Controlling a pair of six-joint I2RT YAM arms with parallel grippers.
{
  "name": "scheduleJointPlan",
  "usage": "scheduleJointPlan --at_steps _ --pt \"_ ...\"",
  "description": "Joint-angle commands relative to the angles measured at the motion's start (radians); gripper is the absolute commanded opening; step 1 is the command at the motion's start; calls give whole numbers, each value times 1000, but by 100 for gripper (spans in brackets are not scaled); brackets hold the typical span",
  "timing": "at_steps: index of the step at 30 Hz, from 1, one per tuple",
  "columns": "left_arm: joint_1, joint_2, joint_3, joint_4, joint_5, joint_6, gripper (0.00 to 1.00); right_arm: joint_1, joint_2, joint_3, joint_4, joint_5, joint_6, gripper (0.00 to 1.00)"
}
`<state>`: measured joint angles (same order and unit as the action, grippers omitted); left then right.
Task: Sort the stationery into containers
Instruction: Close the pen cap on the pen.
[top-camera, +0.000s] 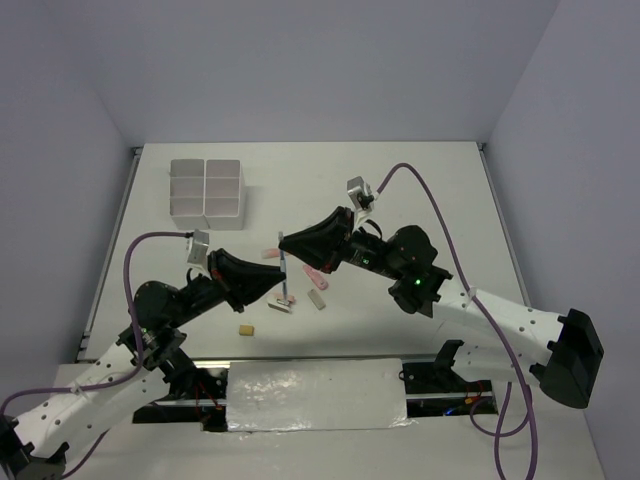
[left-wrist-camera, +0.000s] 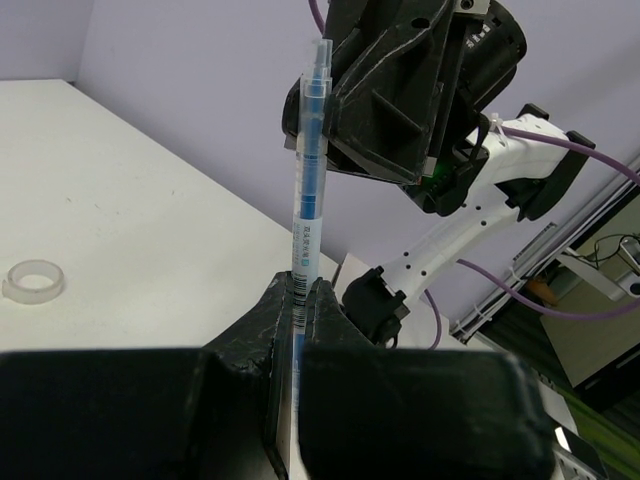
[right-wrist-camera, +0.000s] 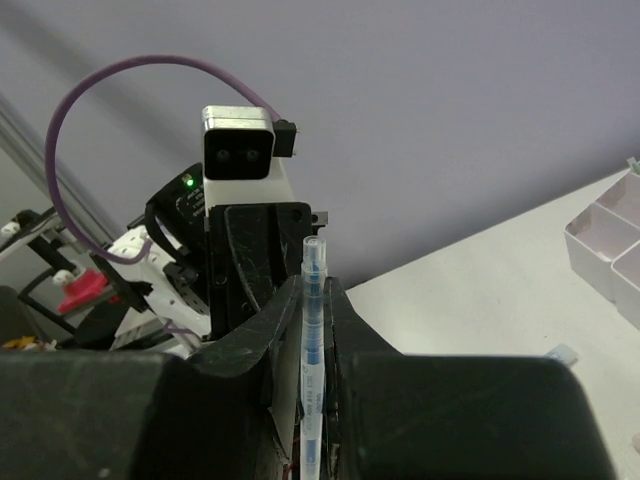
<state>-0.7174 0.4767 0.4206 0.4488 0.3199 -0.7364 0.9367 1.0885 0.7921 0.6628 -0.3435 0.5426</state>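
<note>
The pen (top-camera: 285, 262) stands upright above mid-table, pinched low by the left gripper (top-camera: 279, 287) and high by the right gripper (top-camera: 290, 241). The box (top-camera: 206, 187) appears empty, though its compartments show poorly. The tan block (top-camera: 246, 328), pink highlighter (top-camera: 318, 275) and tape ring (left-wrist-camera: 33, 280) lie loose. Judged barely begun.

Blue pen (left-wrist-camera: 308, 200) lower end sticks out below left gripper (left-wrist-camera: 303, 292). White box (right-wrist-camera: 600, 240) cut by picture edge. Small scattered items (top-camera: 318, 298) include tan block and pink highlighter.

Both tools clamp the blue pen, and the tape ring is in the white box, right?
No: the tape ring lies on the table, outside the white box, as the left wrist view shows. Both the left tool and right tool do clamp the blue pen.
</note>
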Motion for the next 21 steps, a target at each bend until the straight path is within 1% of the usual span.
scheduleJointPlan --at_steps 1,2,3,4,6,7,11,15,20,21 --pt "-2 -3 34 87 -24 12 0 16 -10 -20 27 -45 -41 15" --pt "-2 -4 30 93 -25 15 0 17 -10 -24 34 -51 -40 18" --pt "-2 -4 30 96 -27 20 0 16 -10 -25 41 -57 -32 24" --pt "-2 -4 30 99 -24 26 0 16 -12 -25 50 -66 -27 36" --pt "-2 -3 33 99 -12 48 0 14 -13 -21 47 -69 -26 41" --pt "-2 -1 37 94 -4 55 0 16 -16 -13 37 -68 -27 49" --pt "-2 -1 38 77 -4 68 0 16 -25 -8 27 -68 -29 50" --pt "-2 5 35 91 13 60 0 16 -15 1 15 -65 -27 47" --pt "-2 10 38 105 31 54 0 17 13 9 9 -58 -33 47" --pt "-2 7 38 105 30 54 0 17 22 12 5 -58 -33 46"
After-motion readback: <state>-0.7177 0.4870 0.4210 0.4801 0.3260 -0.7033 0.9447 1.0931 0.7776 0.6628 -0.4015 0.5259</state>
